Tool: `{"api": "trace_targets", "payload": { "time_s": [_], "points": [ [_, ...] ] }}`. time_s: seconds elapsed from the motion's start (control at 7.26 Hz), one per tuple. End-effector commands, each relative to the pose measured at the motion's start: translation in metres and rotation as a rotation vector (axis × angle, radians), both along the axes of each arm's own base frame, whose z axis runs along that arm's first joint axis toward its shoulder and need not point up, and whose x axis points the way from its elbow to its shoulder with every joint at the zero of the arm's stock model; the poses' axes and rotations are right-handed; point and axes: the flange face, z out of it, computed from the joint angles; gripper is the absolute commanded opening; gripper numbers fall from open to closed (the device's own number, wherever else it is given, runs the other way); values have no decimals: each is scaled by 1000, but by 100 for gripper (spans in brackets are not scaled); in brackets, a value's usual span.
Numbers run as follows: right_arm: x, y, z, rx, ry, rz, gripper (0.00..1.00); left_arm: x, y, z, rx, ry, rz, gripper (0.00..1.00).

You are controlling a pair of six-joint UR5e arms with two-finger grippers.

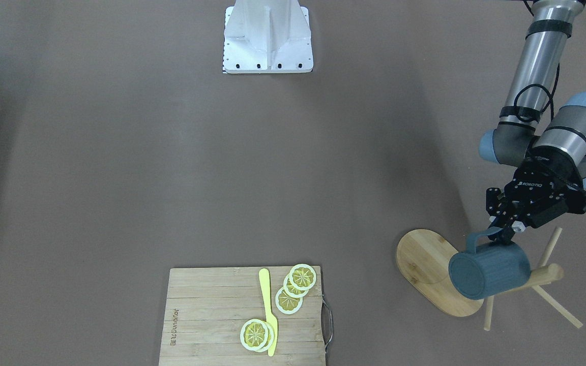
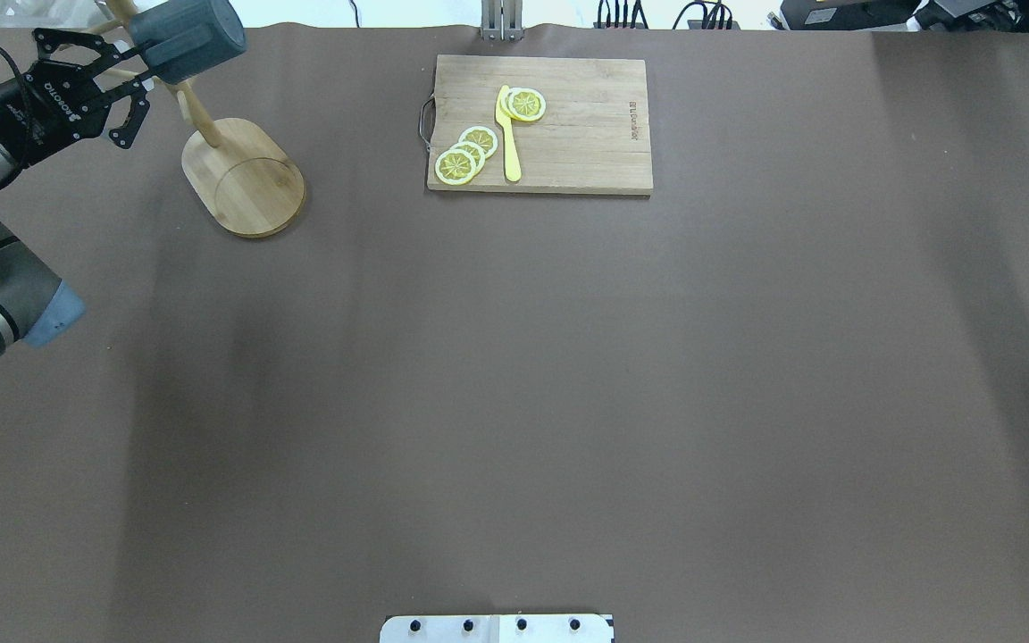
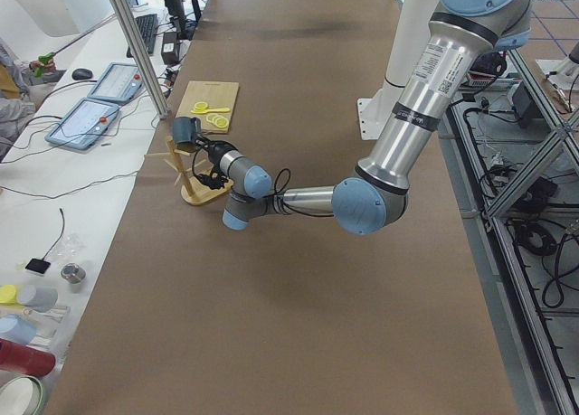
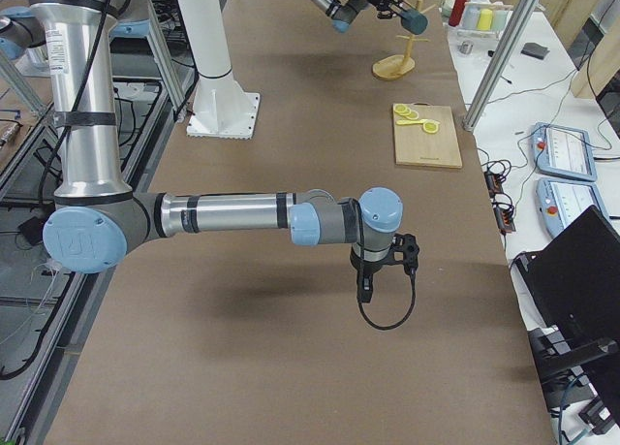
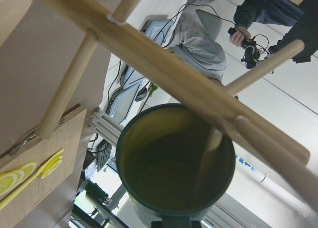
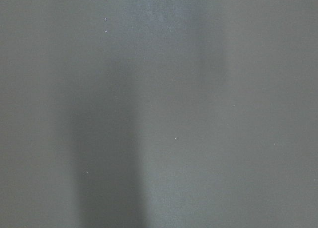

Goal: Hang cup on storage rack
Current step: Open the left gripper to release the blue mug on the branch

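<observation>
The dark teal ribbed cup lies on its side in the air, above the bamboo storage rack with its oval base and thin pegs. My left gripper is shut on the cup's loop handle. In the overhead view the cup is at the top of the rack's post, with the left gripper beside it. The left wrist view looks into the cup's yellow interior; the post and pegs cross in front. My right gripper shows only in the exterior right view, low over the table; it is open.
A rectangular wooden cutting board with lemon slices and a yellow knife lies at mid-table on the far side from the robot. The robot's white base plate is at the near edge. The rack stands close to the table's left end.
</observation>
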Motion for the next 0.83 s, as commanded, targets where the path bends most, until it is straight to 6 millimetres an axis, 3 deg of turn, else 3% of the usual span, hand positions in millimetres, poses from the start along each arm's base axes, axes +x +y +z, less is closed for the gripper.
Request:
{"api": "trace_targets", "payload": {
  "time_s": [0.0,0.14,0.28,0.41,0.55,0.69],
  "points": [
    [0,0,-2,1,0,2,100,-1,1,3,7,-16,-8,22],
    [0,1,-2,0,0,3,100,-3,3,6,5,-18,-6,25],
    [0,0,-8,-3,0,2,100,-3,3,7,0,-18,-5,49],
    [0,1,-14,-10,0,2,100,-4,4,7,2,-17,-6,60],
    [0,2,-17,-10,1,2,100,-6,8,12,-2,-20,-5,61],
    [0,3,-22,-12,1,3,100,-8,8,12,-1,-21,-7,69]
  ]
}}
